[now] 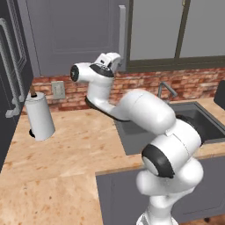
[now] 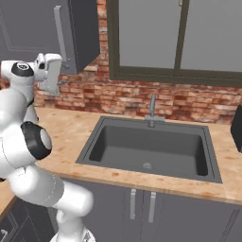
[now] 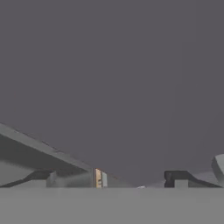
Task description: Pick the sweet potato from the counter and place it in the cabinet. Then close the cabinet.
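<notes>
While its 2 dark fingertips (image 3: 177, 176) stand wide apart with nothing between them, the gripper (image 1: 115, 59) sits right against the grey cabinet door (image 1: 70, 30), just beside that door's pale bar handle (image 1: 121, 33), likely to push it. That door looks closed or nearly so. Where the sweet potato lies, and its long axis, I cannot tell.
</notes>
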